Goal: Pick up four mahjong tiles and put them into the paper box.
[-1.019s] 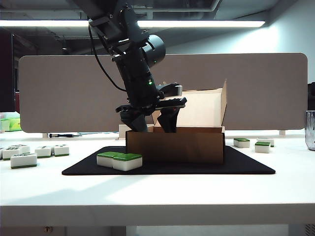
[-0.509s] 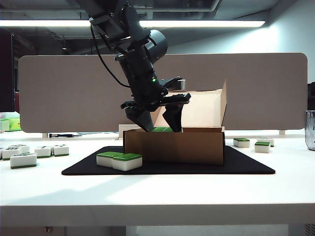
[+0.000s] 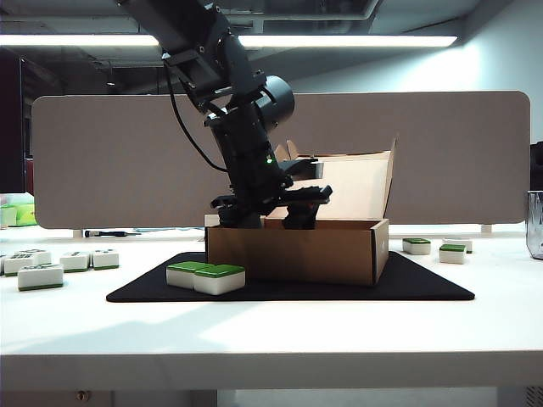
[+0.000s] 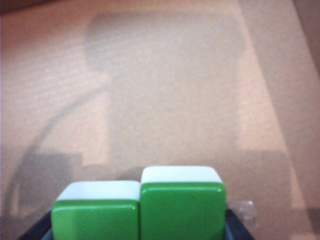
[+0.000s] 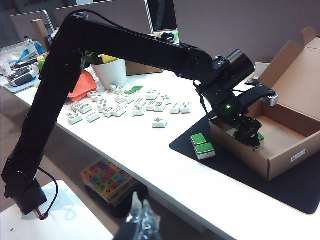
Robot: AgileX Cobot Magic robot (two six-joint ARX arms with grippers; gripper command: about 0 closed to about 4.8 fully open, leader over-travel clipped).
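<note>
Since the left gripper (image 3: pixel 270 219) is already down inside the paper box (image 3: pixel 293 251) with two mahjong tiles (image 4: pixel 181 207) pinched side by side between its jaws, the step in hand looks like setting this pair down on the box floor. To do it well, the arm should bring the tiles low and level over the bare cardboard before the jaws part, so that neither tile tips or bounces. It should also stay clear of the near wall, which the fingers sit close behind in the exterior view. The left wrist view shows the two green tops close under the camera, touching each other, with open cardboard beyond them; whether they already rest on the floor cannot be told.

The left arm reaches in from the upper left of the exterior view, its forearm sloping steeply down and its wrist bent so the fingers dip below the box rim. Two more green-topped tiles (image 3: pixel 206 276) lie on the black mat (image 3: pixel 424 284) just beside the box's left end, not yet collected.

The right gripper (image 5: pixel 140 215) hangs well back from the table, blurred at the edge of its own wrist view. It is pressed together, with nothing held.
</note>
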